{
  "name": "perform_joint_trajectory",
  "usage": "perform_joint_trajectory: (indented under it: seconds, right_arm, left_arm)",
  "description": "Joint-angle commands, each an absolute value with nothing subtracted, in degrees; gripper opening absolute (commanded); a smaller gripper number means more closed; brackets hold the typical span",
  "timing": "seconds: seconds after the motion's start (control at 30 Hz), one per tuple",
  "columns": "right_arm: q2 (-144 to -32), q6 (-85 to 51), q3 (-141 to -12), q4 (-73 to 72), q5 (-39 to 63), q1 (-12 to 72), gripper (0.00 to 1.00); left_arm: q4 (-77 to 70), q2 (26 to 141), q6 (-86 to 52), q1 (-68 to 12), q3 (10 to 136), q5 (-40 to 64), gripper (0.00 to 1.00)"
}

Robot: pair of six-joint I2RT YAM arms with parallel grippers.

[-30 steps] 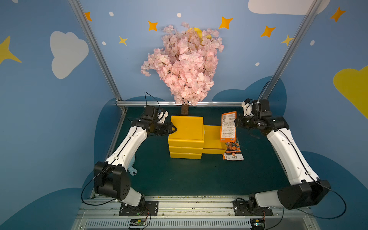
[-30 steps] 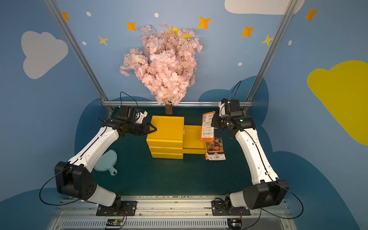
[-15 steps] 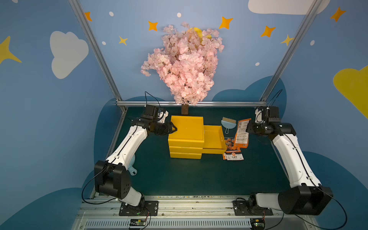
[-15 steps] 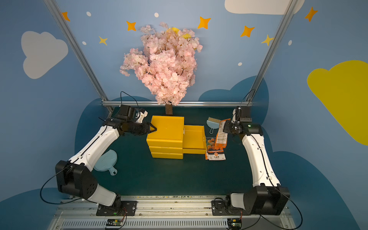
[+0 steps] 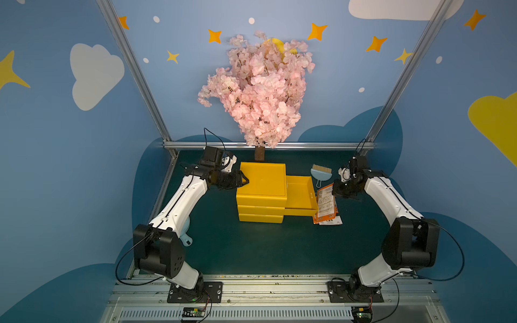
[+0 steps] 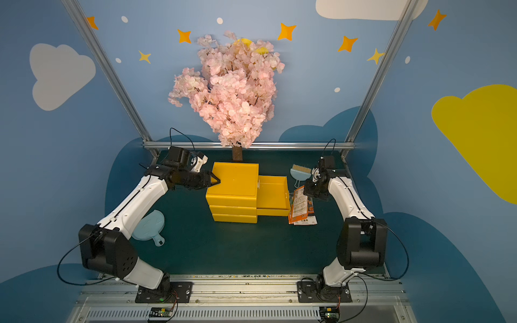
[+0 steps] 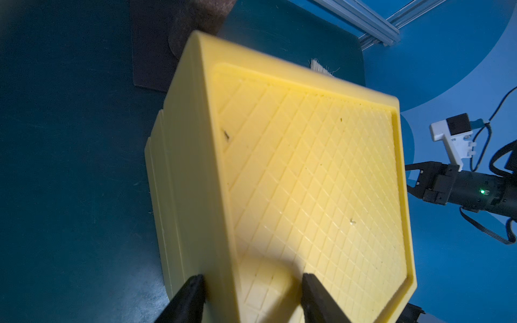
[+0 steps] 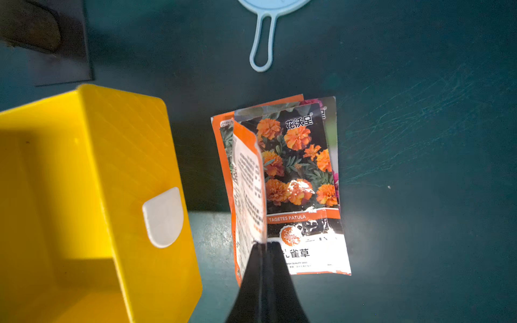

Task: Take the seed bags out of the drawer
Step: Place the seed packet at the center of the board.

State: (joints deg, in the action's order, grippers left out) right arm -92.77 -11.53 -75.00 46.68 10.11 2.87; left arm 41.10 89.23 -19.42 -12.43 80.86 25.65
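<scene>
The right gripper (image 8: 264, 245) pinches a seed bag (image 8: 248, 179) edge-on beside the open drawer (image 8: 134, 156), long axis pointing down (left gripper (image 7: 253, 279) clamps the cabinet (image 7: 307, 167)).

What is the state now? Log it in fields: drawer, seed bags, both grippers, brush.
middle drawer: pulled open from yellow drawer unit, looks empty
seed bag pile: on the mat beside the drawer
held seed bag: hangs over the pile
right gripper: shut on held seed bag
left gripper: shut on yellow drawer unit's top edge
pale blue brush: on the mat behind the pile
</scene>
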Motion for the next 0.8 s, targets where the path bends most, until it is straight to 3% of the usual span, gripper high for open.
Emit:
perform_joint_trajectory:
  seconds: [0.0, 0.27, 0.43, 0.53, 0.77]
  right_arm:
    - [-94.87, -9.30, -77.70, 48.68, 8.07, 3.34, 0.00]
    - [-100.59, -10.07, -81.11, 52.69, -3.32, 3.41, 0.00]
    - [-100.53, -11.52, -82.04, 53.67, -6.35, 3.65, 0.25]
    - [-99.40, -11.78, -82.01, 53.29, -6.63, 4.44, 0.32]
    - [-95.87, -13.85, -78.27, 47.54, 7.63, 5.48, 0.33]
  left_arm:
    - [44.30, 92.00, -18.04, -13.45, 80.32, 26.46, 0.57]
    - [44.38, 92.57, -18.19, -13.44, 81.03, 26.82, 0.57]
    - [44.47, 92.68, -18.09, -13.45, 80.64, 26.57, 0.57]
    - [44.39, 92.61, -18.28, -13.50, 80.34, 26.59, 0.57]
    - [44.30, 92.22, -18.37, -13.46, 79.98, 26.15, 0.57]
